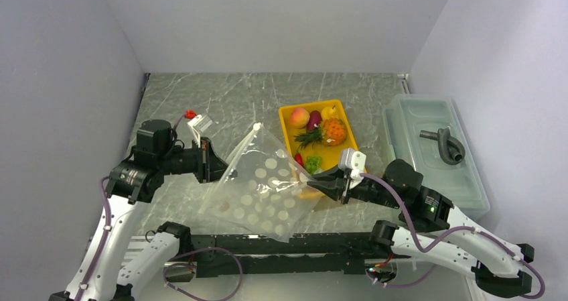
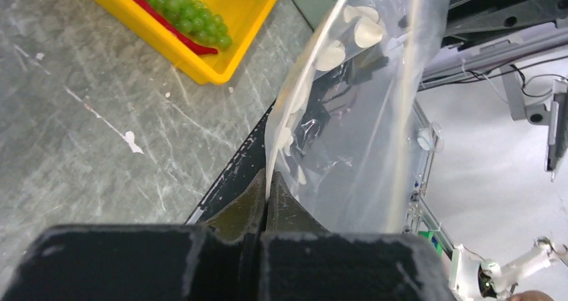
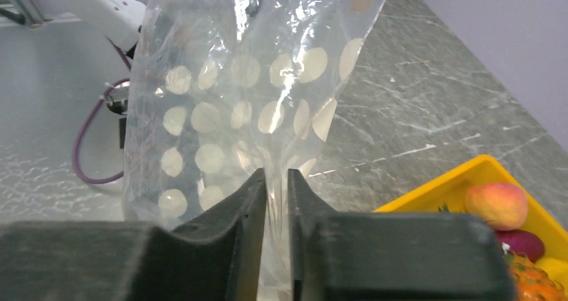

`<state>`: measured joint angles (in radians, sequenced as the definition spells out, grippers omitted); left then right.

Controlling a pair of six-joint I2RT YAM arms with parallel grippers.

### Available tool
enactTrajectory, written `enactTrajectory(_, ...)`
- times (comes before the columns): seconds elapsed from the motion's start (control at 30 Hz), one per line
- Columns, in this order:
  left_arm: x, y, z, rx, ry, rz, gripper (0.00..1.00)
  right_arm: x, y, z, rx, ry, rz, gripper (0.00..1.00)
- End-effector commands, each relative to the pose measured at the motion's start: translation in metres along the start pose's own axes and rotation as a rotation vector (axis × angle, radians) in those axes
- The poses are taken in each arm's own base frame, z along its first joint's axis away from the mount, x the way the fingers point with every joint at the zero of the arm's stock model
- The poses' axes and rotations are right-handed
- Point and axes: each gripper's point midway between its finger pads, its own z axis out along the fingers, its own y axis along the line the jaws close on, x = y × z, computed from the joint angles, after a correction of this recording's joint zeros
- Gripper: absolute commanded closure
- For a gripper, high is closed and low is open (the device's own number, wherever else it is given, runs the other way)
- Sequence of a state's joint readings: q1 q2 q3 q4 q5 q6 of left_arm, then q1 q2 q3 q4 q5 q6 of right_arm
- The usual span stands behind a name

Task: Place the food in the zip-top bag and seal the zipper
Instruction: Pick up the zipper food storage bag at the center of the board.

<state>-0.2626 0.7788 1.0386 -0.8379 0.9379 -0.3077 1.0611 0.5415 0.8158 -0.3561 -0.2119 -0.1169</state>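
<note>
1. top external: the zip-top bag (image 1: 264, 187) is held up between the two arms, over the table (image 1: 201, 100) and just beside the yellow tray (image 1: 284, 116). the left gripper (image 1: 220, 167) pinches its left edge and the right gripper (image 1: 313, 180) its right edge. the food in view, peach (image 1: 299, 117), pineapple (image 1: 333, 131) and grapes (image 1: 313, 162), lies in the tray, and nothing shows inside the bag. the step in hand looks like spreading the bag to open its mouth.
2. left wrist: the left fingers (image 2: 244, 210) are pressed together on a thin edge of film, and the bag rises away from them, slack and creased.
3. right wrist: the right fingers (image 3: 244, 200) stand narrow, with the dotted film caught between them. i cannot tell where the zipper runs or whether it is parted. next, one arm probably has to hold the mouth open while the other lets go to fetch food, and the floppy film may fall closed.
</note>
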Motion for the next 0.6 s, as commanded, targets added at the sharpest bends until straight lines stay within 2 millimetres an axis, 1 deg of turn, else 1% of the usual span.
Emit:
enactTrajectory(0.0,-0.013,0.002,-0.006,-0.068,-0.043,0.043,1.00,-0.004,-0.012,0.001,0.073,-0.012,0.008,0.73)
enactTrajectory(0.1,-0.016,0.005,-0.010,-0.115,-0.054,0.046,1.00,-0.003,-0.017,0.002,0.094,-0.004,0.015,0.64)
enactTrajectory(0.27,-0.022,0.017,-0.018,-0.235,-0.063,0.030,1.00,-0.004,-0.022,0.005,0.124,0.001,0.030,0.50)
enactTrajectory(0.43,-0.030,0.033,-0.027,-0.364,-0.074,0.015,1.00,-0.010,-0.031,0.009,0.177,-0.017,0.076,0.43)
enactTrajectory(0.53,-0.034,0.045,-0.032,-0.444,-0.076,0.001,1.00,-0.015,-0.035,0.012,0.208,-0.021,0.135,0.41)
enactTrajectory(0.57,-0.035,0.049,-0.034,-0.475,-0.075,-0.005,1.00,-0.017,-0.040,0.013,0.240,-0.020,0.158,0.40)
